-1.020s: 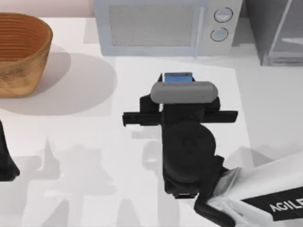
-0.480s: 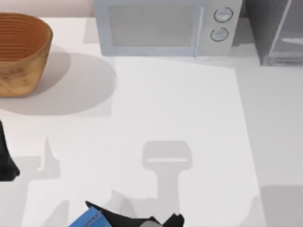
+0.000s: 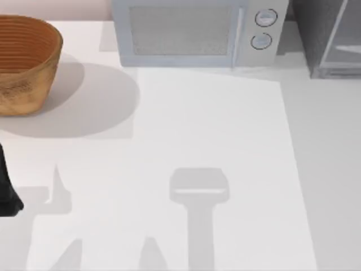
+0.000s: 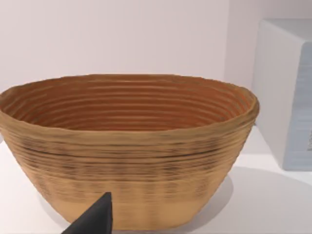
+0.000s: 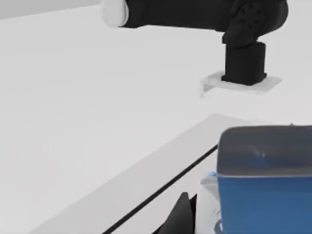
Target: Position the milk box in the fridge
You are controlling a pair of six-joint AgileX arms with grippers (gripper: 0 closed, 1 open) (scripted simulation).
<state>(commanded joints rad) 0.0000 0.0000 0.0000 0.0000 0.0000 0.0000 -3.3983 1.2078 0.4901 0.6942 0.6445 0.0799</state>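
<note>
The milk box [image 5: 263, 185], blue top toward the camera, sits close in the right wrist view. My right gripper [image 5: 246, 219] is shut on it, and one dark finger [image 5: 181, 217] shows beside its white side. The box hangs above the table's pale front edge. The fridge [image 3: 330, 39], dark grey with a pale framed door, stands at the back right of the top view, partly cut off. My left arm [image 3: 7, 186] stays parked at the table's left edge, with one dark fingertip [image 4: 95, 219] in front of the basket.
A woven basket [image 3: 25, 62] [image 4: 126, 146] stands at the back left. A silver microwave [image 3: 192, 34] with two round knobs fills the back middle, left of the fridge. In the right wrist view a black arm [image 5: 204, 14] on its base lies farther off.
My right arm has carried the milk box from in front of the microwave toward the table's front edge and out of the top view. Its shadow has left that view too.
</note>
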